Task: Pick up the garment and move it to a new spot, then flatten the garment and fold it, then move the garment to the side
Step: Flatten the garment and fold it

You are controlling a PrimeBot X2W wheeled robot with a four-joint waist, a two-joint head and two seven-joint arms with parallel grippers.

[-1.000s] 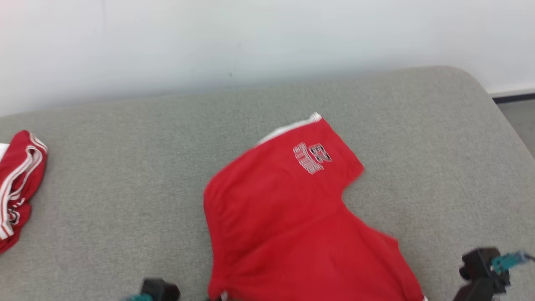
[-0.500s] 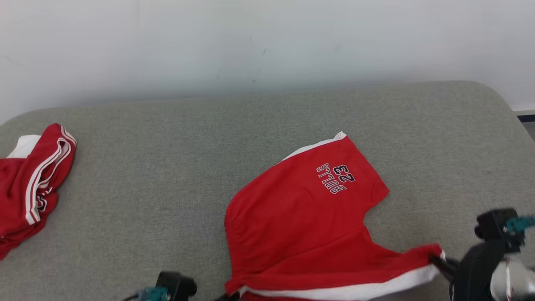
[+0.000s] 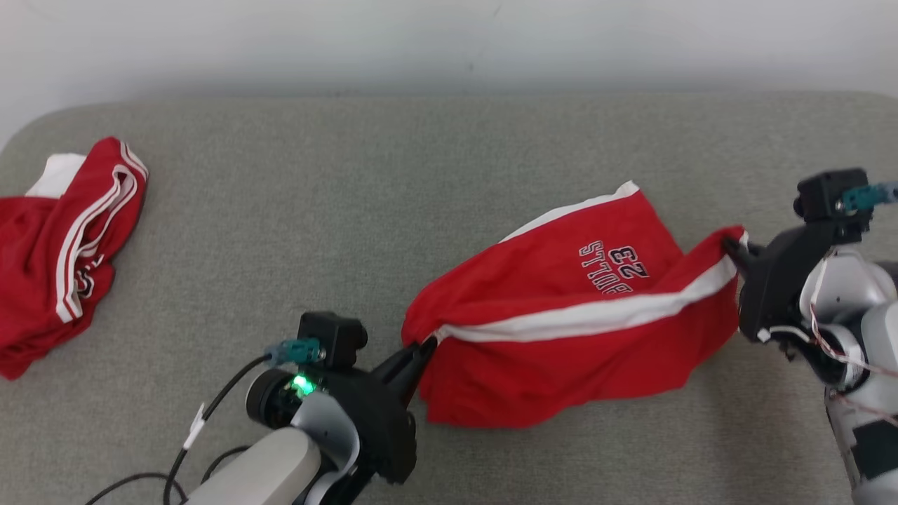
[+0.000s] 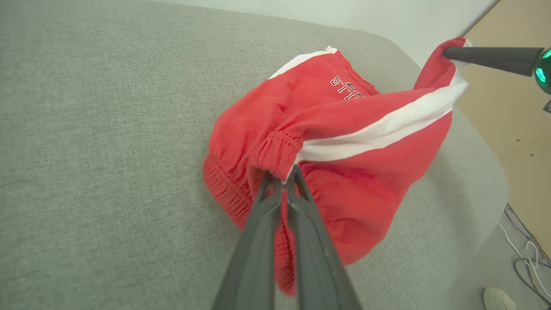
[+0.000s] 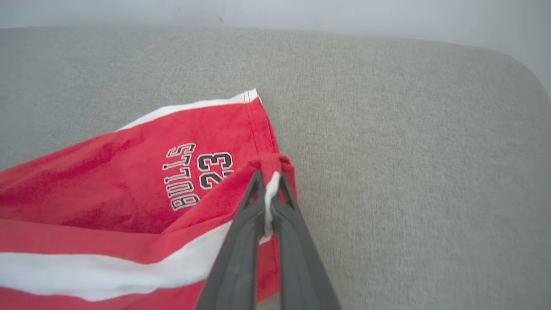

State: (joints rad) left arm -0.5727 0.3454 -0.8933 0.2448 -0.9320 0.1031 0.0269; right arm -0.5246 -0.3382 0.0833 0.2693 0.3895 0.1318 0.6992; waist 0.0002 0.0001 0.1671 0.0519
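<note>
Both left claw (image 3: 424, 346) and right claw (image 3: 730, 246) grip one garment (image 3: 561, 365); one red pile (image 3: 63, 266) aside.

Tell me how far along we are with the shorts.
Done: the grab. The left gripper and right gripper are each shut on one end of the shorts, along the white-striped edge. In hand: that edge is lifted and stretched between them, the rest sagging onto the grey cushion. Left: finishing the fold and setting them aside.

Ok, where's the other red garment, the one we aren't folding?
Head view: the other red garment lies crumpled at the far left edge of the grey cushion, well left of the left pincer and the red shorts it grips.
</note>
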